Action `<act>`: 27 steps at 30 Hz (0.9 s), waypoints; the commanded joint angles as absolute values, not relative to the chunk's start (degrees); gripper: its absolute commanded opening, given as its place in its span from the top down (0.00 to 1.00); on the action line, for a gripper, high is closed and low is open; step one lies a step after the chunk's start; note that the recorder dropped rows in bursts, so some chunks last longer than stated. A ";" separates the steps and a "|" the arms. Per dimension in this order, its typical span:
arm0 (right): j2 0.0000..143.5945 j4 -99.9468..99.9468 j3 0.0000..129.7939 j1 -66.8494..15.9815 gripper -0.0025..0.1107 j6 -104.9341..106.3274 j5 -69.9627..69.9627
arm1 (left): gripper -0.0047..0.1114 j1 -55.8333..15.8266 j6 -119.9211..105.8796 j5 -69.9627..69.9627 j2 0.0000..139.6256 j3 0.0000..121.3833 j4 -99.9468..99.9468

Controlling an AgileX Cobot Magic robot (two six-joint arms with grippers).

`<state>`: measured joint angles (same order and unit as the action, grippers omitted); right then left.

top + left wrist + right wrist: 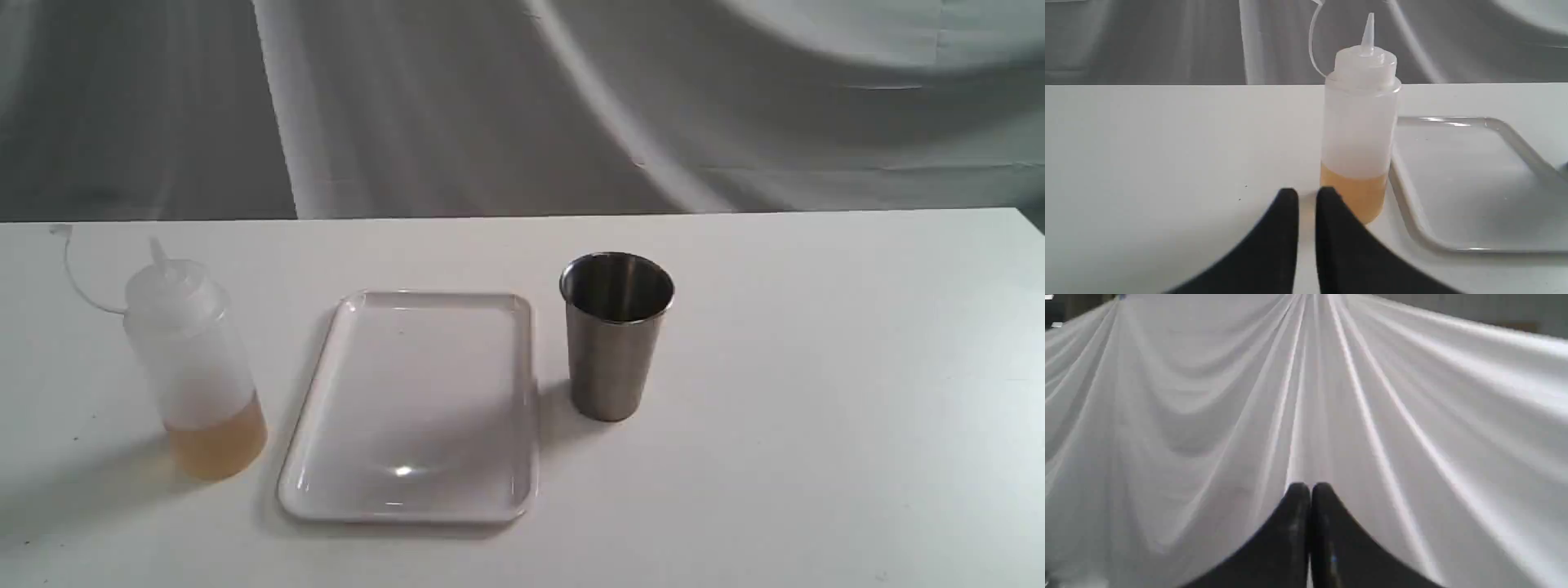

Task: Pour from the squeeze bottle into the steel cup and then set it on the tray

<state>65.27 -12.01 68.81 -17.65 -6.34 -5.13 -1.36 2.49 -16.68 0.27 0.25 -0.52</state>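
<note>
Exterior view: you've got the squeeze bottle (192, 359) upright at the left of the table (816, 425), with amber liquid low in it and its cap strap (77, 282) looping off to the side. The tray (416, 408) lies flat in the middle, near the bottle but apart from it. The steel cup (614, 343) stands upright just beside the tray's right edge. Neither of your grippers shows here.

Left wrist view: your left gripper (1306, 196) has its fingers nearly together with a thin slit between them, gripping nothing. The squeeze bottle (1359, 134) stands just past the tips; can't tell if they touch. The tray (1474, 183) sits right beside the bottle.

Right wrist view: your right gripper (1310, 490) has its fingers pressed together, holding nothing. Only draped white cloth (1208, 396) shows beyond it, no task items.
</note>
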 commanded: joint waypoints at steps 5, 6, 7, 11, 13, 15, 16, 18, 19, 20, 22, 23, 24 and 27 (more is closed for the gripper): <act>70.04 3.93 68.83 -25.82 0.98 -2.75 0.73 | 0.89 -1.65 2.77 -16.26 0.00 0.00 -0.37; 70.48 5.21 68.83 -26.89 0.98 -2.87 0.73 | 0.89 -1.65 2.77 -16.26 0.00 0.00 -0.37; 71.05 6.28 68.83 -28.23 0.98 -2.87 0.73 | 0.89 -1.65 2.77 -16.26 0.00 0.00 -0.37; 73.86 7.46 68.83 -31.47 0.98 -2.99 0.73 | 0.89 -1.65 2.77 -16.26 0.00 0.00 -0.37; 75.61 8.53 68.83 -32.68 0.98 -2.99 0.73 | 0.89 -1.65 2.77 -16.26 0.00 0.00 -0.37; 78.12 8.06 68.83 -32.95 0.98 -2.99 0.96 | 0.89 -1.65 2.77 -16.26 0.00 0.00 -0.37; 79.11 7.71 68.83 -33.13 0.98 -2.99 1.09 | 0.89 -1.65 2.77 -16.26 0.00 0.00 -0.37; 81.30 6.12 68.83 -33.46 0.98 -2.99 1.30 | 0.89 -1.65 2.77 -16.26 0.00 0.00 -0.37; 82.44 5.69 68.83 -33.64 0.98 -2.99 1.56 | 0.89 -1.65 2.77 -16.26 0.00 0.00 -0.37; 83.21 5.42 68.83 -33.80 0.98 -3.14 1.78 | 0.89 -1.65 2.77 -16.26 0.00 0.00 -0.37; 85.05 5.42 68.83 -33.89 0.98 -3.14 1.89 | 0.89 -1.65 2.77 -16.26 0.00 0.00 -0.37; 85.95 5.42 68.83 -34.13 0.98 -3.14 1.89 | 0.89 -1.65 2.77 -16.26 0.00 0.00 -0.37; 86.65 5.42 68.83 -34.11 0.98 -3.14 1.89 | 0.89 -1.65 2.77 -16.26 0.00 0.00 -0.37; 89.23 5.55 68.83 -34.79 0.98 -3.25 1.40 | 0.89 -1.65 2.77 -16.26 0.00 0.00 -0.37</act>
<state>88.58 6.15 68.81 -34.32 -3.34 1.79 -1.36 2.49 -16.68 0.27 0.25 -0.52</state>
